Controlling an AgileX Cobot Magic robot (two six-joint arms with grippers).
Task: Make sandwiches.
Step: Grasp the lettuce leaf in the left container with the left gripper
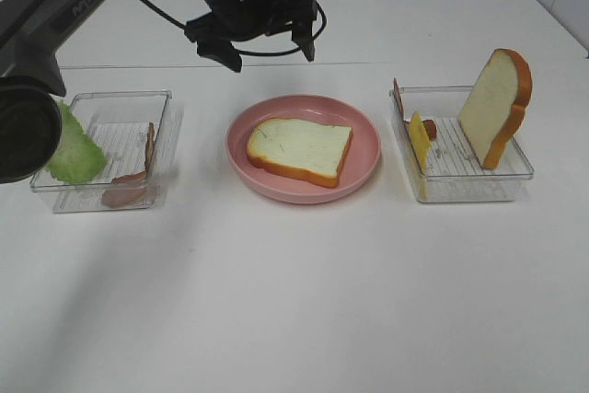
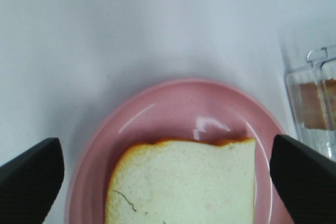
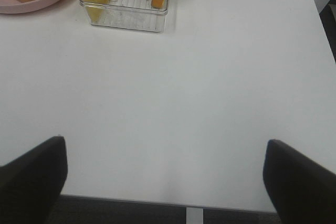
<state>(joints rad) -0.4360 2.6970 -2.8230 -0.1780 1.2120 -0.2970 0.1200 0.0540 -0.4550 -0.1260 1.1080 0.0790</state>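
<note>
Left tool (image 1: 269, 49) spread wide, hangs over bread slice (image 1: 300, 149) lying flat on pink plate (image 1: 364, 126). Right tool (image 3: 167, 179) spread too, over desk (image 3: 210, 103).

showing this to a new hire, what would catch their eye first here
A white bread slice lying flat on the pink plate in the middle draws the eye first, with the left pincer hanging open over it. Next come a second bread slice standing on edge in the right tray and green lettuce in the left tray.
</note>
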